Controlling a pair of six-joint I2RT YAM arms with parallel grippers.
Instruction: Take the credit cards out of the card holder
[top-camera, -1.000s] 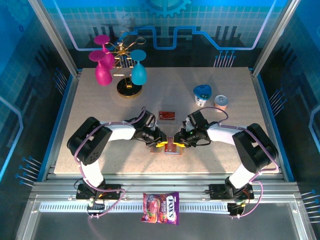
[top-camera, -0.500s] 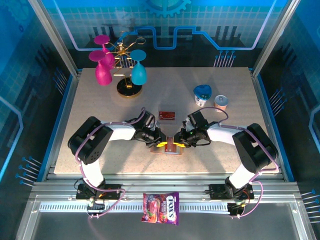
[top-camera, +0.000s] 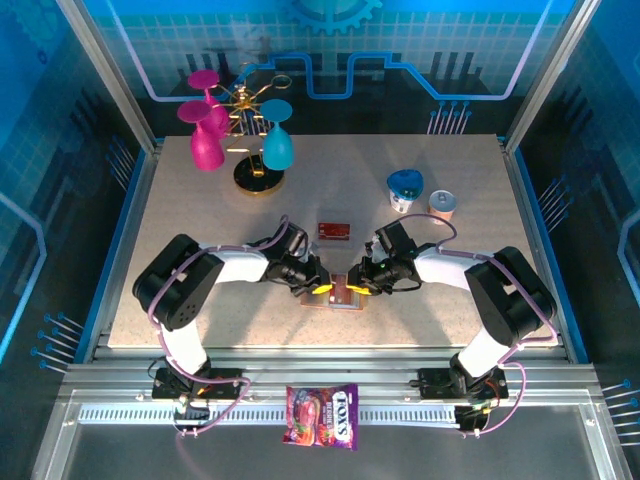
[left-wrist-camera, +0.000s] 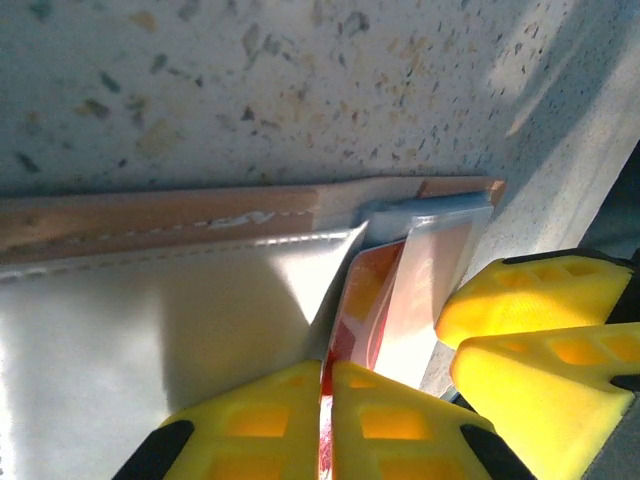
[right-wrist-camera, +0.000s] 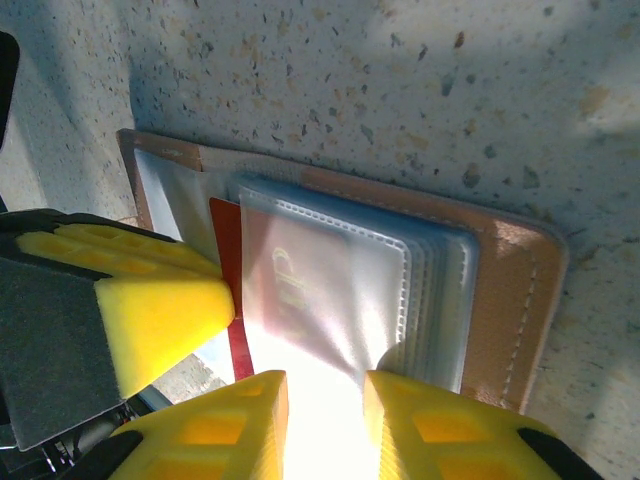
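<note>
Card holder (top-camera: 347, 295) is laid open on the speckled table (top-camera: 460, 160) near its front edge, between the 2 arms. The left gripper (left-wrist-camera: 327, 400) is closed tight on the edge of a red credit card (left-wrist-camera: 362, 295), which is seen protruding from behind the clear sleeves (right-wrist-camera: 330, 290) of the holder. The right gripper (right-wrist-camera: 325, 420) is set narrow, with its yellow fingers apart over the sleeve stack. A second credit card (top-camera: 334, 230) is placed flat on the table just beyond the card holder, apart from it. A blue-lidded cup (top-camera: 405, 188) and a pink cup (top-camera: 442, 205) are located farther back on the right.
</note>
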